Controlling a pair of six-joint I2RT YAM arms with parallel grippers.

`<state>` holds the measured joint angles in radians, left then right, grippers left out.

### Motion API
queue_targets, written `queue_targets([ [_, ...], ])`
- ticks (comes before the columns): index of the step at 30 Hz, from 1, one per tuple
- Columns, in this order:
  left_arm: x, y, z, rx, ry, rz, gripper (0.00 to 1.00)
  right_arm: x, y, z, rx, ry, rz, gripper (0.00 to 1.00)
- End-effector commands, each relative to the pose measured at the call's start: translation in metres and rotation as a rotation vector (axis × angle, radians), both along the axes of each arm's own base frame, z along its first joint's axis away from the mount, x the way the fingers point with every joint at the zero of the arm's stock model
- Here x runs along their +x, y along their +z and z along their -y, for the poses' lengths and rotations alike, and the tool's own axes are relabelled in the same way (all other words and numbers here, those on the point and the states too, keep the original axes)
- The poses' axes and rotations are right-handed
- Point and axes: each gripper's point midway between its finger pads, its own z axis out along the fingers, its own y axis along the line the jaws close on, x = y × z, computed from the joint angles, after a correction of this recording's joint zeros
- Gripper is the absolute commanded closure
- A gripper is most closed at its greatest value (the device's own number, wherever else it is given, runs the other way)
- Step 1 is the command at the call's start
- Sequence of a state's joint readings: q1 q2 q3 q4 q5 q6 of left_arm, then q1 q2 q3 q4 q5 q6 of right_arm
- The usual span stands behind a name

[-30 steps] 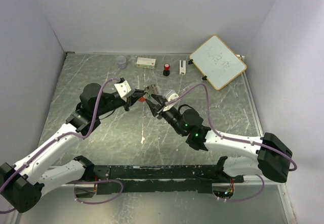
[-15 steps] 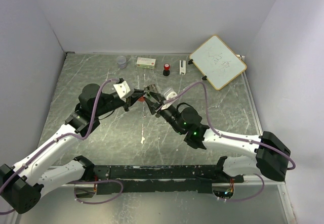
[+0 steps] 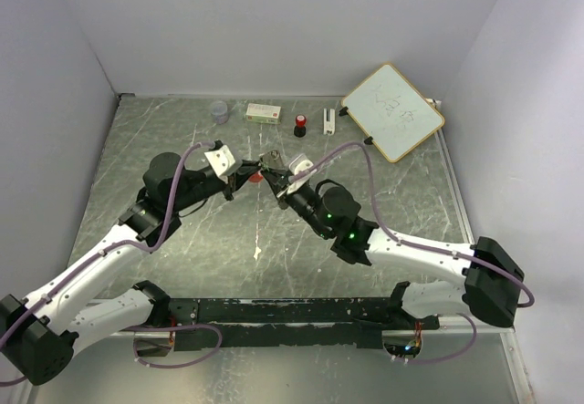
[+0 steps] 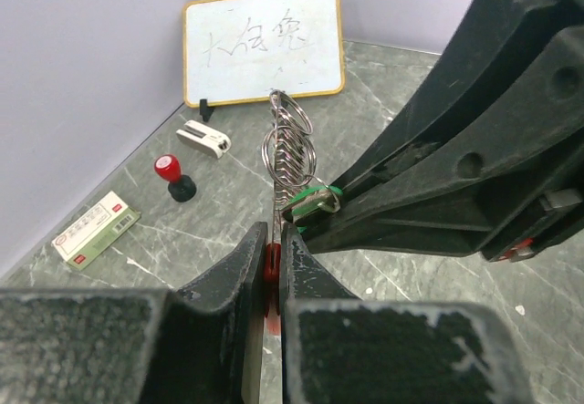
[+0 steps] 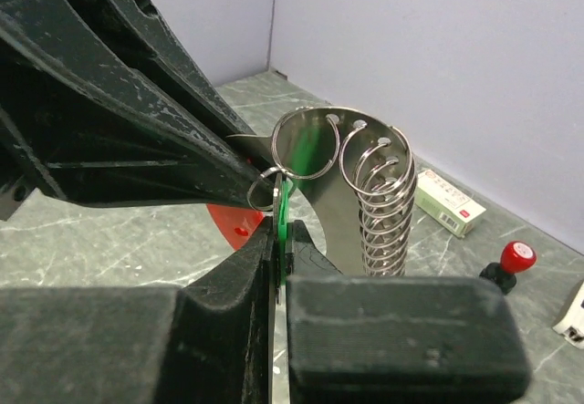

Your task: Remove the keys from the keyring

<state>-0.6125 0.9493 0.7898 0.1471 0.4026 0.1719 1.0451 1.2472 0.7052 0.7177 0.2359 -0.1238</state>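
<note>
Over mid bench (image 3: 182, 130), raised off it, the two arms meet tip to tip. The keyring (image 4: 288, 144) sits between them, just beyond both tips. The left pincer (image 4: 272, 242) is pinching the red key (image 4: 271, 265); the right pincer (image 5: 278, 235) is pinching the green key (image 5: 285, 205). Judgement: hold one key rigid, work the other round its ring's split slowly; no yanking. The coil's long axis stands roughly upright, just beyond the left tips.

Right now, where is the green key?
The green key is pinched in the right gripper, just below the loops of the keyring in the right wrist view. From above it is mid-table, right of the left gripper holding the red key.
</note>
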Motion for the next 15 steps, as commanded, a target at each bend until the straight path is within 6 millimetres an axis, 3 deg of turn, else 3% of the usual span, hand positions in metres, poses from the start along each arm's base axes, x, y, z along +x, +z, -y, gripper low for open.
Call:
queue_targets([
  [1,0.021,-0.002,-0.008,-0.024,0.125,-0.012,0.93,-0.007,0.030,0.008,0.011,0.012,-0.020,1.00],
  [5,0.025,-0.009,-0.010,-0.022,0.150,-0.022,0.83,-0.009,0.030,0.022,-0.040,-0.029,-0.115,1.00],
  [11,0.015,-0.014,-0.005,-0.032,0.092,-0.018,0.72,-0.005,0.053,0.037,-0.074,-0.114,-0.213,1.00],
  [13,0.010,-0.013,-0.005,-0.044,0.075,-0.013,0.50,-0.003,0.064,0.041,-0.077,-0.136,-0.223,1.00],
  [14,0.008,-0.012,-0.004,-0.050,0.065,-0.013,0.19,-0.002,0.066,0.042,-0.083,-0.148,-0.233,1.00],
  [15,0.006,-0.010,-0.003,-0.057,0.055,-0.010,0.02,-0.001,0.069,0.042,-0.086,-0.155,-0.243,1.00],
])
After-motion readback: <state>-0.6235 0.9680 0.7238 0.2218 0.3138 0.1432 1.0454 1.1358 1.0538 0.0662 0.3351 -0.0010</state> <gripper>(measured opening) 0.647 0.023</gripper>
